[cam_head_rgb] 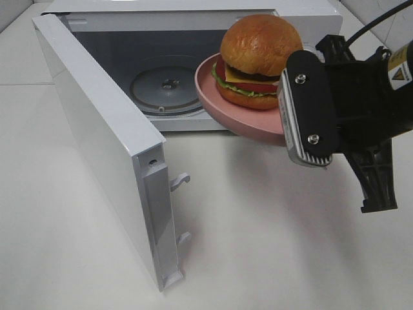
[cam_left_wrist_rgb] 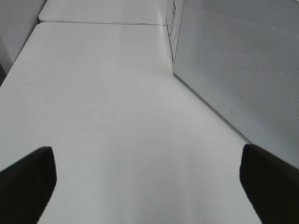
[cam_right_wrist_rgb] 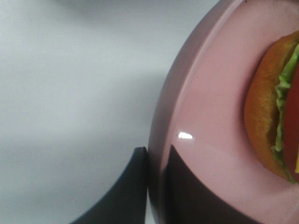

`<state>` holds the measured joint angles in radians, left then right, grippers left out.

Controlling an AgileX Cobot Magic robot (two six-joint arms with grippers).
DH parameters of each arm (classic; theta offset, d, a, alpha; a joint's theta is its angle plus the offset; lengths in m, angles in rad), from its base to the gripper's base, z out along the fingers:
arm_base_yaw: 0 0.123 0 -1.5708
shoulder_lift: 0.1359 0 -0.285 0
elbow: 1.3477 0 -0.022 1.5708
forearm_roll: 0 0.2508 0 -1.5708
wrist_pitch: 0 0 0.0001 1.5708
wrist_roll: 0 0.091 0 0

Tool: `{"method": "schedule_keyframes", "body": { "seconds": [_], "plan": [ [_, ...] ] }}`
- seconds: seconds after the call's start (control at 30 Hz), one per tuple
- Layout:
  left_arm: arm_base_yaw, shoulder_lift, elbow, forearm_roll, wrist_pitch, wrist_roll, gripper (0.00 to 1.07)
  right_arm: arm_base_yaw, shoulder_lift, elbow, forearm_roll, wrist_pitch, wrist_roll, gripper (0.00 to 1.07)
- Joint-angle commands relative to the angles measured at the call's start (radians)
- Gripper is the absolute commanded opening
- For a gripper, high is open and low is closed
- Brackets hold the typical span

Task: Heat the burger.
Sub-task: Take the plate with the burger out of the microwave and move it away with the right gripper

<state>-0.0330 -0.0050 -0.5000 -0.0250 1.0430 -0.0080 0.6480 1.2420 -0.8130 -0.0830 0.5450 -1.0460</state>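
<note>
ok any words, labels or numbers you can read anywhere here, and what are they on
None can be read.
Yellow label on the right arm: print too small and blurred to read.
Microwave door: one tiny mark near its lower edge, too small to make out.
Burger, pink plate, microwave: no text visible.

We note a white microwave (cam_head_rgb: pixel 193 19) at 12 o'clock on the white counter (cam_head_rgb: pixel 271 245), door (cam_head_rgb: pixel 97 142) swung fully open toward 8 o'clock. Glass turntable (cam_head_rgb: pixel 166 87) sits inside the cavity. A pink plate (cam_head_rgb: pixel 242 119) hangs at the cavity mouth.
</note>
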Motion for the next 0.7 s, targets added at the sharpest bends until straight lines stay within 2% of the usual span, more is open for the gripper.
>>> {"method": "schedule_keyframes", "body": {
  "seconds": [0.03, 0.37, 0.7],
  "plan": [
    [0.003, -0.015, 0.001, -0.006, -0.008, -0.004, 1.00, -0.013, -0.061, 0.007, -0.068, -0.067, 0.048, 0.00],
    [0.003, -0.015, 0.001, -0.006, -0.008, -0.004, 1.00, -0.013, -0.131, 0.052, -0.091, -0.012, 0.051, 0.00],
    [0.003, -0.015, 0.001, -0.006, -0.008, -0.004, 1.00, -0.014, -0.228, 0.071, -0.173, 0.095, 0.140, 0.00]
  ]
}}
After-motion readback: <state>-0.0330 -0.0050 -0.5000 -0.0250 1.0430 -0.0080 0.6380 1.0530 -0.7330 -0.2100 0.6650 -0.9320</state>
